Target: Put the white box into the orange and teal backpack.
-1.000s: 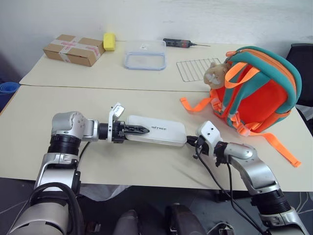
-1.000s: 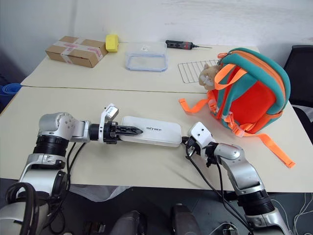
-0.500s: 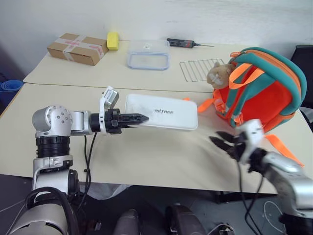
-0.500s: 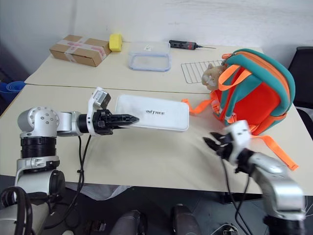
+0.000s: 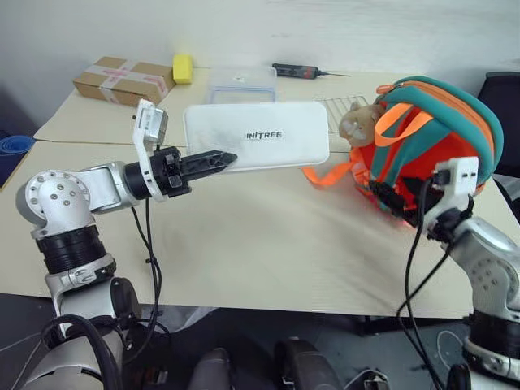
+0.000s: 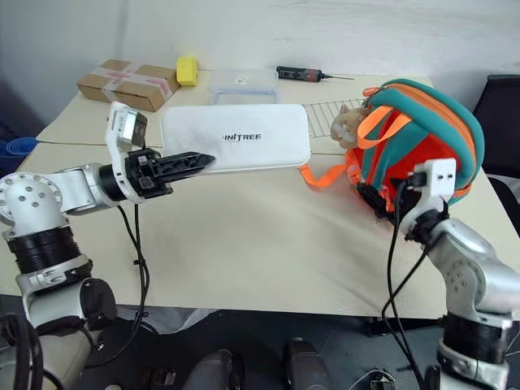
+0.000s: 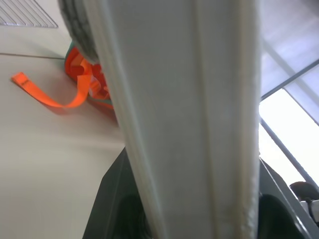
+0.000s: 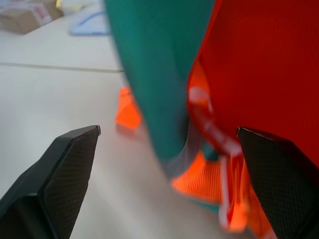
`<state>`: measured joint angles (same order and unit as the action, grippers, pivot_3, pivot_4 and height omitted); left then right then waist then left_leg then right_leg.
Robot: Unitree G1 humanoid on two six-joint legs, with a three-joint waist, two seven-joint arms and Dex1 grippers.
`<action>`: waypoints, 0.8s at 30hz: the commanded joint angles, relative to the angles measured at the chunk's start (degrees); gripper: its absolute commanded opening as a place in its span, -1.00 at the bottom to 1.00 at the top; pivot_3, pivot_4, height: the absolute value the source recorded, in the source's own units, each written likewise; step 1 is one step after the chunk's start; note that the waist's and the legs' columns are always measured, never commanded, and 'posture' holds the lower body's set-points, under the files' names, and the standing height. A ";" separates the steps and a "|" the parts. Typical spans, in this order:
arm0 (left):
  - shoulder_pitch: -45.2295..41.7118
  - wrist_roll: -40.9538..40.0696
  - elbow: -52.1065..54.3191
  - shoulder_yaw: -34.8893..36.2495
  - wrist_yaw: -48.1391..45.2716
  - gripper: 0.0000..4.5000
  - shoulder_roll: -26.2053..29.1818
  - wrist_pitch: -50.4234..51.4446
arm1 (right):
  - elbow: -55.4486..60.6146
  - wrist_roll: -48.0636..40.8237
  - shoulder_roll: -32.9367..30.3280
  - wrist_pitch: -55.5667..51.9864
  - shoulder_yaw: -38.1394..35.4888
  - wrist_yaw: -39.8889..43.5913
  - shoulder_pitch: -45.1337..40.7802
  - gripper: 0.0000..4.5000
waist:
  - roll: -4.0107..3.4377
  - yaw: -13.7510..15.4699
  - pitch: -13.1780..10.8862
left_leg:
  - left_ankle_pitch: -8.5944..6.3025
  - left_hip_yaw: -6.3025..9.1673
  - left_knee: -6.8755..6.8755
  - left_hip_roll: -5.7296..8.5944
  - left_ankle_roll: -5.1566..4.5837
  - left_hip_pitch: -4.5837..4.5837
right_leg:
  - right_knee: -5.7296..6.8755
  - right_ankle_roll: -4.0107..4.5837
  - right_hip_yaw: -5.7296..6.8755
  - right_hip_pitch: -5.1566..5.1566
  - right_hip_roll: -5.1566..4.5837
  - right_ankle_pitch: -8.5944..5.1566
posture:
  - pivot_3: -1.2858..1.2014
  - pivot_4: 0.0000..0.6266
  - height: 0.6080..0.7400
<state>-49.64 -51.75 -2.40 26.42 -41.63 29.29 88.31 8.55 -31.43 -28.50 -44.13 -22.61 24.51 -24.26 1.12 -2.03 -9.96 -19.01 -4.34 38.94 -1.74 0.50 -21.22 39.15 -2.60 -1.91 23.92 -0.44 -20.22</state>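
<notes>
The white box (image 5: pixel 258 136), a flat case with dark lettering, hangs in the air above the table, and my left gripper (image 5: pixel 221 158) is shut on its left end. Seen edge-on in the left wrist view, the white box (image 7: pixel 199 124) runs up between the fingers. The orange and teal backpack (image 5: pixel 435 142) stands upright at the right of the table, with a tan plush toy (image 5: pixel 357 122) on its near-left side. My right gripper (image 8: pixel 168 130) is open at the backpack's lower front, its fingers spread wide with the orange and teal fabric (image 8: pixel 239 74) between them.
Along the far table lie a taped cardboard box (image 5: pixel 122 81), a yellow sponge (image 5: pixel 182 68), a clear lidded container (image 5: pixel 236 77) partly behind the white box, a wire rack (image 5: pixel 337 110) and a dark hand tool (image 5: pixel 301 71). Orange straps (image 5: pixel 325 175) trail on the table.
The left gripper lifted the white box off the table and tilted it up. The right gripper left the box's right end, swung right to the backpack and opened.
</notes>
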 commanded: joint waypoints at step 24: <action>0.79 7.97 -1.43 -4.48 0.05 -0.34 9.84 -33.21 | 5.72 -14.75 -12.37 -4.90 8.95 29.59 -9.49 -1.00 | -0.09 -0.66 -0.06 | -0.01 0.03 -0.10 -0.01 -0.04 -0.11 | -0.10 0.00 0.06 0.03 -0.04 0.00 | 0.03 -0.52 1.00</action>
<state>-46.30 -43.82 -4.81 21.54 -39.53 37.88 58.38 8.12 -41.47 -38.42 -47.04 -12.87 49.52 -33.71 1.03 -2.69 -10.03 -19.03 -4.32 38.84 -1.75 0.45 -21.33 39.03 -2.60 -1.86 23.95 -0.48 -20.22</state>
